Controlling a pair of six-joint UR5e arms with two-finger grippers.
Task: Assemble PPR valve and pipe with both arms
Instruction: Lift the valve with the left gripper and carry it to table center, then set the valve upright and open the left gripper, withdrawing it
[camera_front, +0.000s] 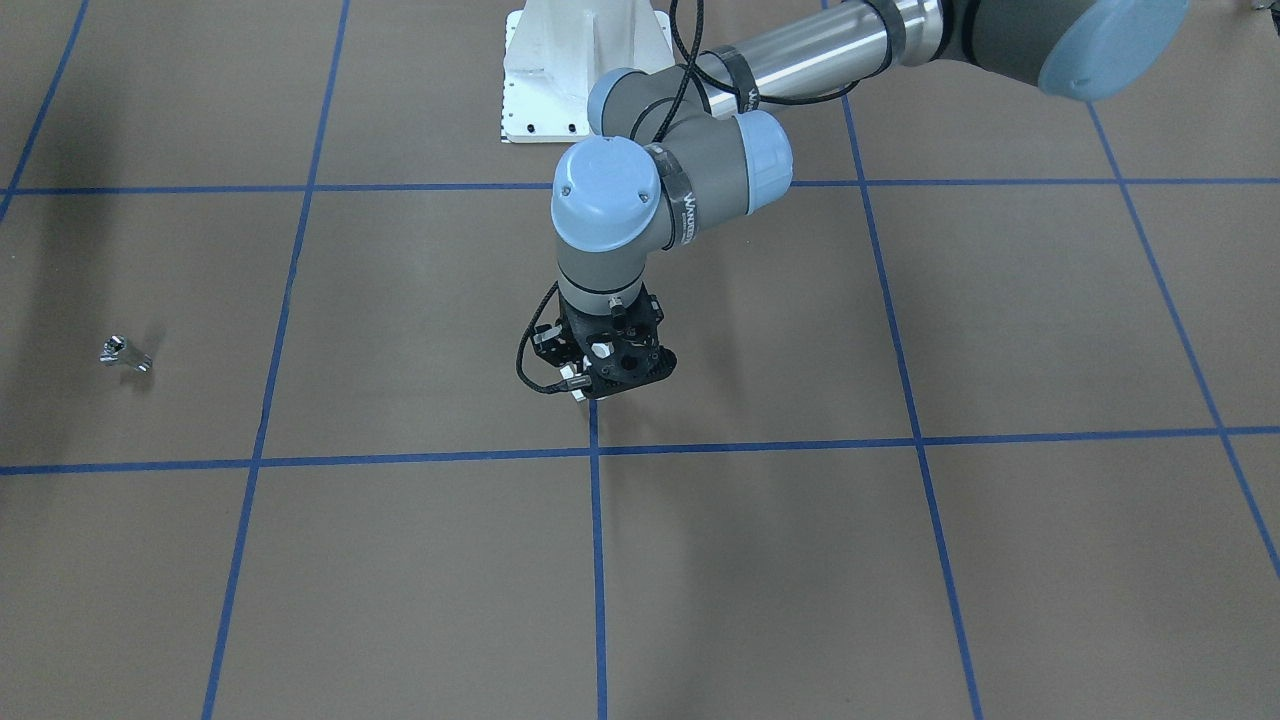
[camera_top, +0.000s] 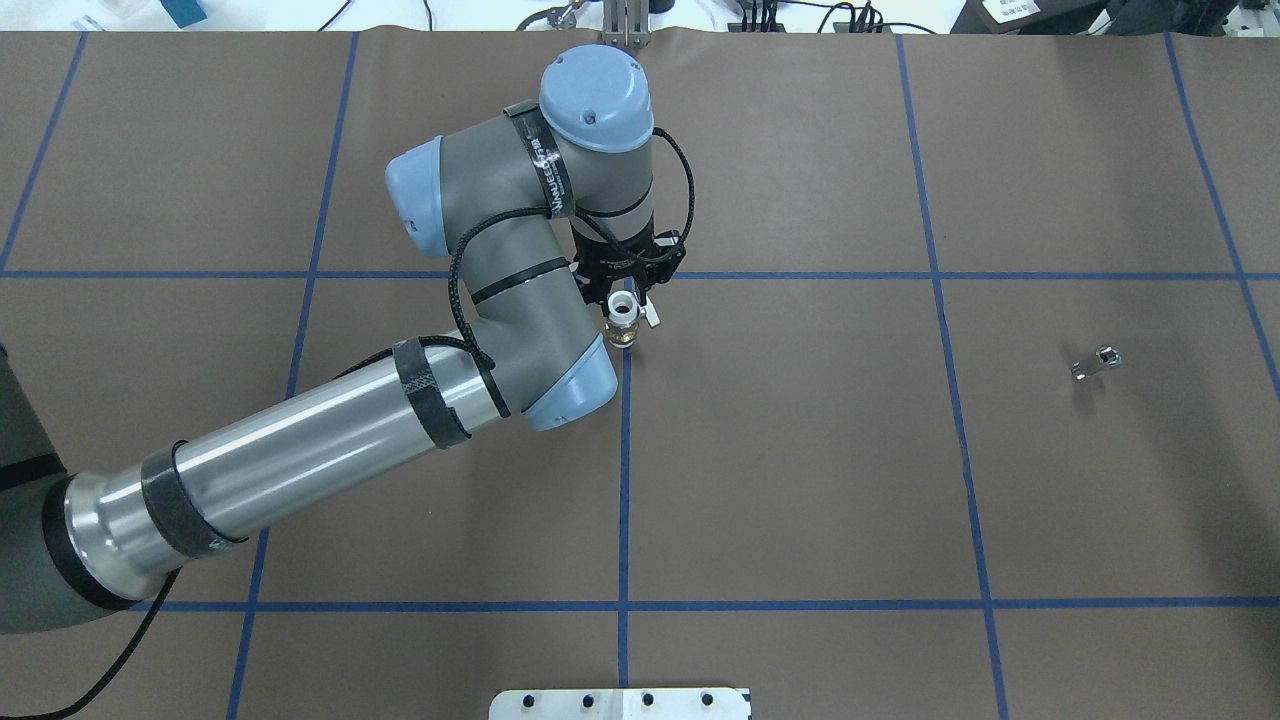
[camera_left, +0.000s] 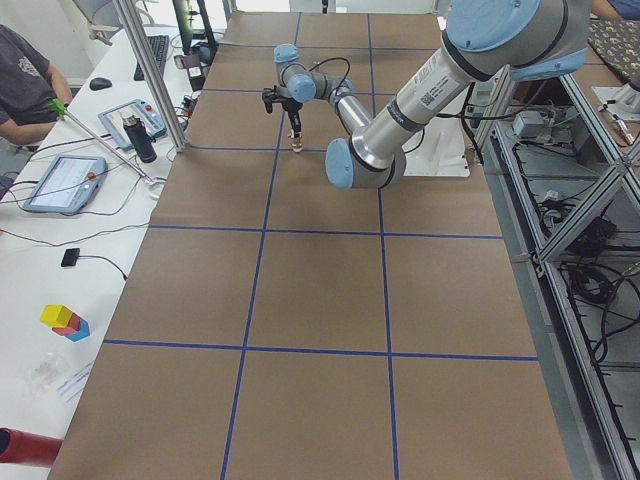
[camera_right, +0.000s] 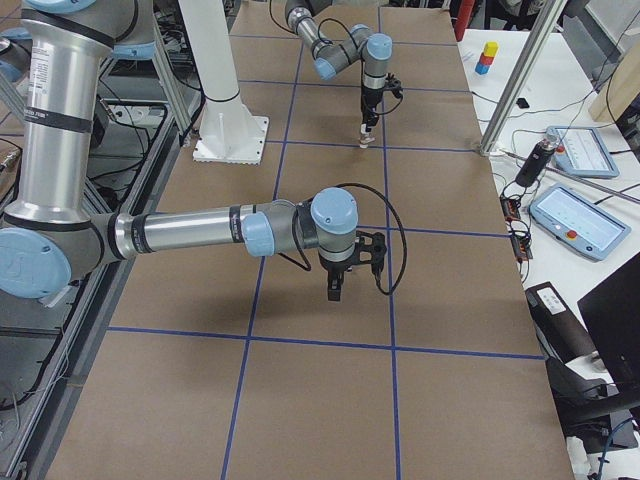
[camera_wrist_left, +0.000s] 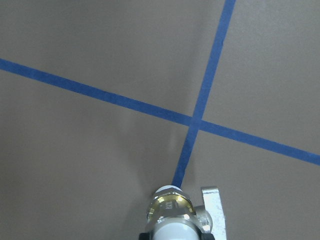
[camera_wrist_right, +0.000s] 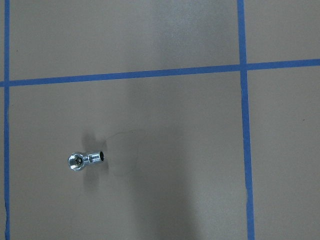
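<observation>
Arm strap (camera_front: 690, 212) txt illegible.

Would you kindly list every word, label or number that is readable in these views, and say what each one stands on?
"WAN...": white lettering on the black strap round the wrist of the left arm; the remaining letters are too blurred to read.
White label on the same arm's forearm: print too small to read.
Tablet screens beside the table: too small to read.
PPR valve and pipe: no marking can be made out.

Overhead and front views look steeply down from opposite sides; end views run along the table (camera_left: 320, 290); the close right wrist view shares overhead's pipe (camera_wrist_right: 85, 159).
</observation>
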